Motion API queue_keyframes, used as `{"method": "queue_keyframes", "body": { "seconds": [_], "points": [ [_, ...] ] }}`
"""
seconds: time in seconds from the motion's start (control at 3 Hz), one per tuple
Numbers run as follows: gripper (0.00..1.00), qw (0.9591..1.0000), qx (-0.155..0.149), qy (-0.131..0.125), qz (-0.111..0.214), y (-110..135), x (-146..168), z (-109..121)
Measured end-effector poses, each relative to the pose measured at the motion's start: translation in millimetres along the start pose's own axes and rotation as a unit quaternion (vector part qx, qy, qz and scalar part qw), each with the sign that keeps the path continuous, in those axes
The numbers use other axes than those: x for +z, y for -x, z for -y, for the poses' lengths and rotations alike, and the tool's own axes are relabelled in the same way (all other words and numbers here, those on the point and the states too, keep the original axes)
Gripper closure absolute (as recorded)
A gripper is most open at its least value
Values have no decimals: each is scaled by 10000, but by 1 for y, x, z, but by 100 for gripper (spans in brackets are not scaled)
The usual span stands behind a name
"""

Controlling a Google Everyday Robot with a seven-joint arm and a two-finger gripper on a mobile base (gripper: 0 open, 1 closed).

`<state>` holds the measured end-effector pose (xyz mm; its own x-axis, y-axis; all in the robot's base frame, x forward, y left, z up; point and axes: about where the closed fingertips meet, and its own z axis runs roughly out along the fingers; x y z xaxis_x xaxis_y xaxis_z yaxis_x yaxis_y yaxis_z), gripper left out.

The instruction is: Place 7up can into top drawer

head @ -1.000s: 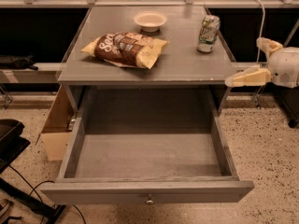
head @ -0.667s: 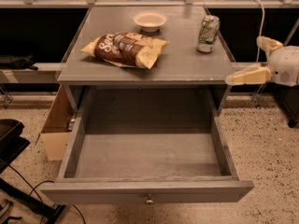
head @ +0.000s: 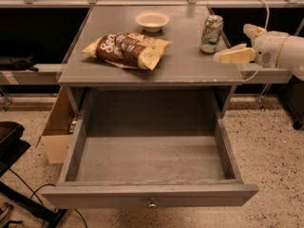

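Over on the right rear part of the table (head: 190, 68), the can (head: 211, 33) is standing upright, so its long axis is running straight up and down and the silver top is facing the ceiling. The printed side is facing roughly toward the camera. Nothing is touching it.

Just to its right, the gripper (head: 232, 44) is hovering at about can height, close beside the can but not on it. Its fingers (head: 235, 56) are looking spread apart and holding nothing, with the lower one pointing left toward the can's base.

So I'm reading this as the reach-in step: the grab isn't done yet. The next move is probably sliding the gripper left so the fingers are sitting on both sides of the can's body, then squeezing around the middle. Since the can is tall and narrow, a nudge near the top could be tipping it over, so coming in level seems smart.

Below the table, the drawer (head: 152, 196) is pulled wide open, so dropping the can in should be easy once it's lifted and carried forward and down.

Further left on the table, a bag (head: 126, 49) is lying flat and a bowl (head: 152, 21) is sitting behind it, both well apart from the can. A box (head: 57, 134) is sitting on the floor to the left.
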<state>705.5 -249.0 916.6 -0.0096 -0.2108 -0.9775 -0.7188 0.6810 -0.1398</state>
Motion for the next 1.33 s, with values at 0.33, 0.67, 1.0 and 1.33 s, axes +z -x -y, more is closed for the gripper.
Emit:
{"method": "queue_keyframes", "body": {
  "seconds": [0.33, 0.67, 1.0, 1.33],
  "points": [
    [0, 9993, 311, -141, 150, 12, 30, 26],
    [0, 9982, 504, -202, 269, 17, 54, 44],
    [0, 9972, 588, -246, 379, 10, 82, 63],
    [0, 9969, 614, -279, 404, 1, 97, 72]
  ]
}}
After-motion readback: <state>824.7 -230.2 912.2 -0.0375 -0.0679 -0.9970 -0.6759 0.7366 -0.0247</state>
